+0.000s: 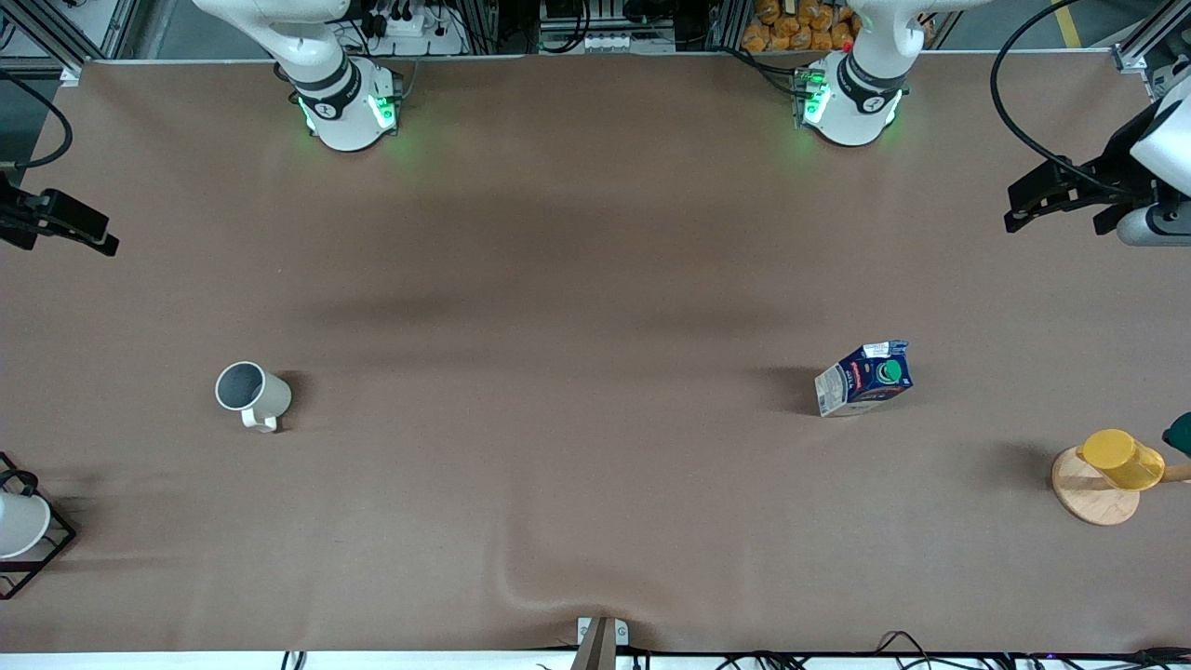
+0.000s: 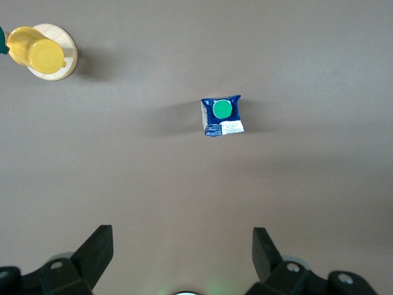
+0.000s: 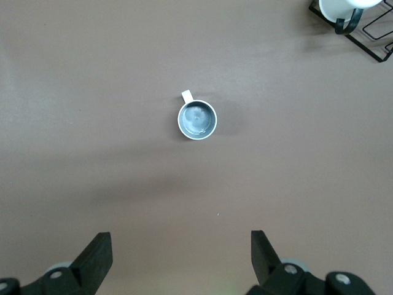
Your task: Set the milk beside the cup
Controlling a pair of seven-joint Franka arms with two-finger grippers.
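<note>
Rack point(image 1: 37, 549): black wire frame holding a white cup point(image 1: 19, 523), at about 8 o'clock from the table's middle in the front view, at the edge by the right arm's end.
Yellow cup point(image 1: 1121, 459): on a round wooden base point(image 1: 1090, 502), between 3 and 4 o'clock, at the left arm's end.
Milk point(image 1: 863, 379): stands upright on the table at about 3 o'clock, green cap up, touched by nothing.
Cup point(image 1: 253, 395): upright at about 9 o'clock, grey inside showing, handle toward the front camera; well apart from the milk.
Left gripper point(image 2: 183, 236): released, fingers spread wide and holding nothing, up in the air at about 2 o'clock; the milk shows on the table below it.
Right gripper point(image 3: 181, 239): released too, fingers wide and bare, in the air between 9 and 10 o'clock, looking down on the cup.
</note>
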